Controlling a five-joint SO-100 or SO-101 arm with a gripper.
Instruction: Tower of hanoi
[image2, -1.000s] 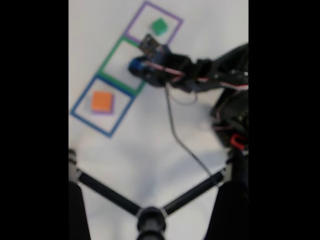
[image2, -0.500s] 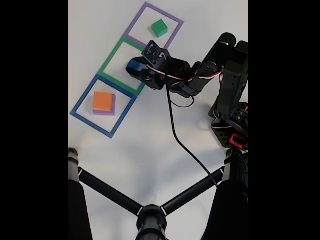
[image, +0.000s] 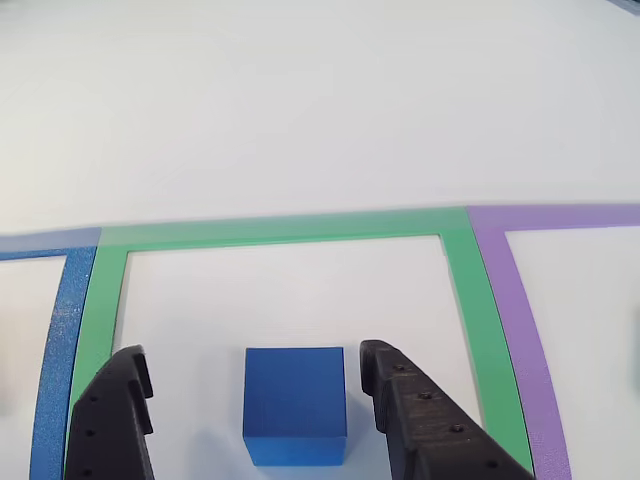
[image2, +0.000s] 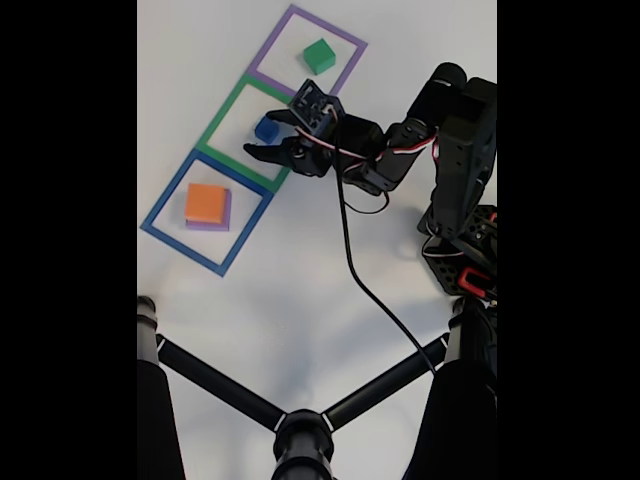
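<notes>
Gripper (image: 255, 400) wide open, holding nothing, fingers either side of the blue cube (image: 295, 403) with clear gaps. Cube sits in the green square (image2: 243, 128), mid worktop, off-centre between the jaws.

A plain white matte desk (image2: 300, 290) fills the scene, evenly lit with only soft, faint shadows. At its near edge in the fixed view stands a black tubular tripod stand (image2: 300, 435), its two struts spreading in a V away from a central hub.
</notes>
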